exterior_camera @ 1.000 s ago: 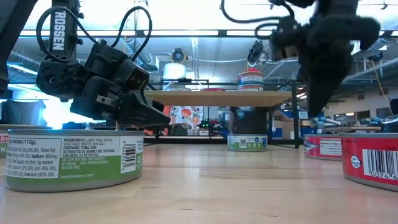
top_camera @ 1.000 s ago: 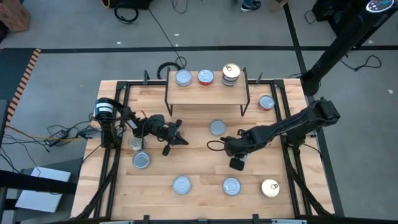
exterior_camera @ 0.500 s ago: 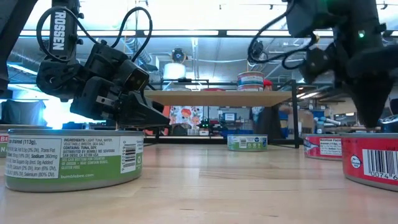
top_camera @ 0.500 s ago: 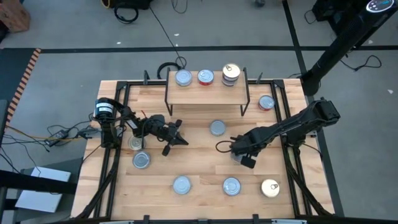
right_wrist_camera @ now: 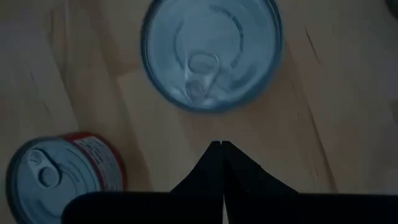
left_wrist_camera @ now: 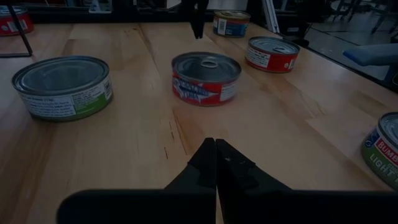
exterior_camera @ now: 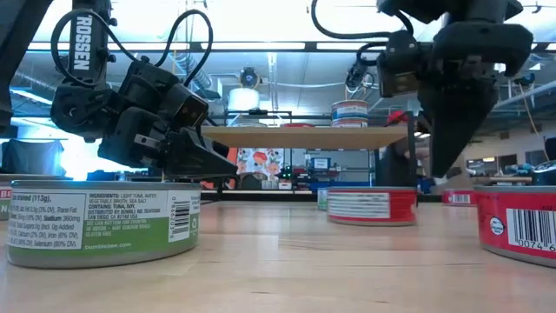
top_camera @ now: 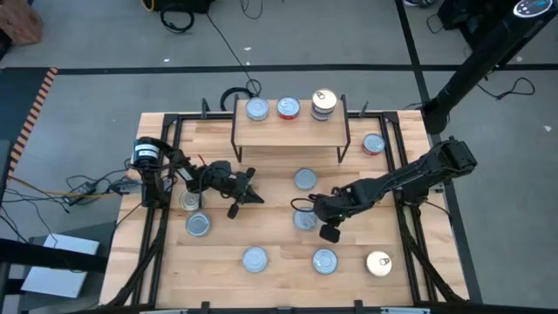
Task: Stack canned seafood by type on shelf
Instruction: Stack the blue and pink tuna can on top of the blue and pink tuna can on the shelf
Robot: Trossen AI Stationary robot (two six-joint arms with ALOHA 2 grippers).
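Your right gripper (top_camera: pixel 326 219) is clenched shut and empty, hovering over a silver-topped tin (top_camera: pixel 303 221) in the middle of the table (top_camera: pixel 261 227). Your left gripper (top_camera: pixel 255 197), also clenched on nothing, waits at the left. Four tins sit on the shelf (top_camera: pixel 288 131), two of them stacked; others lie scattered around.

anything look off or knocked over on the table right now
Nothing is tipped, spilled or dented. The small round tins on the slatted wooden tabletop all lie flat, lids up, like the red-labelled tin beside the shut right gripper. The light-wood shelf stands level, carrying a neat two-tin stack.
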